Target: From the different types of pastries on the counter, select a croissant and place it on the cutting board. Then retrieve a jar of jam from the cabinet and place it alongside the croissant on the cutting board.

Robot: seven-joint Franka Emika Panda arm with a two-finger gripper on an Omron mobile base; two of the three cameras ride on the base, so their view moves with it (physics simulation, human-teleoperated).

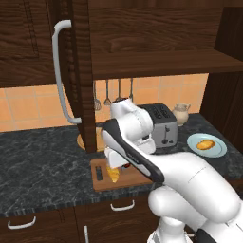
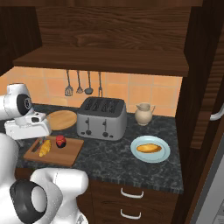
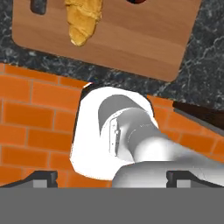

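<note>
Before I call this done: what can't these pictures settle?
- Gripper: hand view shows just the fingertips at the bottom edge, so its state is uncertain.
- Jar of jam: cut off by the hand view's top edge; the arm hides it in the left base view.
- Cutting board: right part hidden by the arm, left base view.

I have the gripper (image 2: 27, 127) hanging over the board (image 2: 65, 156), with open air under it down to the croissant (image 2: 44, 148) and jar (image 2: 60, 141), which lie close together. Just beyond stand the round dish (image 2: 61, 119) and toaster (image 2: 102, 118). The shelf (image 2: 105, 61) caps my headroom, and the open cabinet door (image 1: 80, 71) blocks one side.
</note>
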